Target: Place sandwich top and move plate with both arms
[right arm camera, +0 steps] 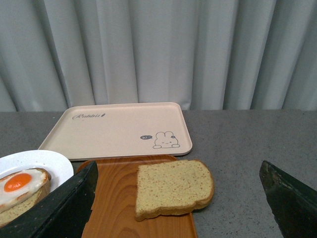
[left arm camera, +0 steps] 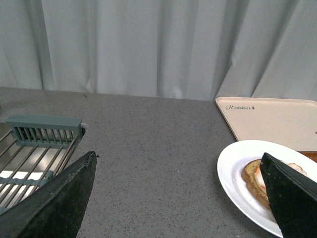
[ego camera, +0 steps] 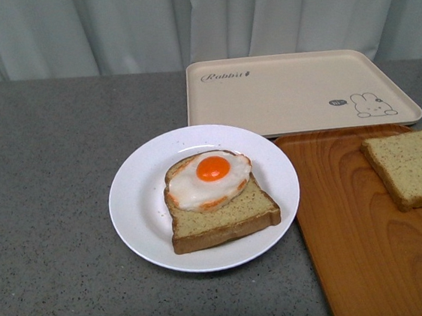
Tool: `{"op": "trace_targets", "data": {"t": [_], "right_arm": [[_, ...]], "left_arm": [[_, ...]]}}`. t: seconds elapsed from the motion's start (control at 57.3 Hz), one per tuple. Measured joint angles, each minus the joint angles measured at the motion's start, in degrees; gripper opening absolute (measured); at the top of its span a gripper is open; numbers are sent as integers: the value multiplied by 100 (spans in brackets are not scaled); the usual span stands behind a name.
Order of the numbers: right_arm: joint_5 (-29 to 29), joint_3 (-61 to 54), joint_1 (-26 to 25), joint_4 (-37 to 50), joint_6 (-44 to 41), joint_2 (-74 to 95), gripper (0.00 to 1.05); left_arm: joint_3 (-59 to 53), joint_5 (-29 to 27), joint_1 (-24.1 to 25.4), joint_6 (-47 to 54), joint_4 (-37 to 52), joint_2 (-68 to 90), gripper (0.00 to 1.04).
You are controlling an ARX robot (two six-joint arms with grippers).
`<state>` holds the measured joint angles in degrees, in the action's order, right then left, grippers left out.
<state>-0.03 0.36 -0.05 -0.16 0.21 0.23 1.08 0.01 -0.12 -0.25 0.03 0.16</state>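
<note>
The sandwich top [ego camera: 414, 167], a plain speckled slice with a darker crust, lies on the orange-brown wooden tray [ego camera: 364, 247] at the right; in the right wrist view the slice [right arm camera: 172, 188] sits ahead of my open right gripper [right arm camera: 179, 198], between its spread fingers and apart from both. The white plate [ego camera: 137, 211] stands at the table's middle and carries a bread slice topped with a fried egg [ego camera: 211, 177]. My left gripper [left arm camera: 181, 196] is open over bare tabletop, with the plate [left arm camera: 233, 173] beside one finger. Neither arm shows in the front view.
A cream rabbit-print tray [ego camera: 294, 89] lies behind the plate and touches the wooden tray's far edge. A metal rack with a grey-green bar [left arm camera: 44, 129] sits beside the left gripper, away from the plate. Grey curtains close off the back of the speckled grey table [ego camera: 51, 220].
</note>
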Motion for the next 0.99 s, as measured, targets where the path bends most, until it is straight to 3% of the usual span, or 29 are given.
{"op": "trace_targets", "data": {"t": [0.994], "right_arm": [[-2, 0, 0, 0, 0, 0, 96]], "left_arm": [[0, 0, 0, 0, 0, 0, 98]]}}
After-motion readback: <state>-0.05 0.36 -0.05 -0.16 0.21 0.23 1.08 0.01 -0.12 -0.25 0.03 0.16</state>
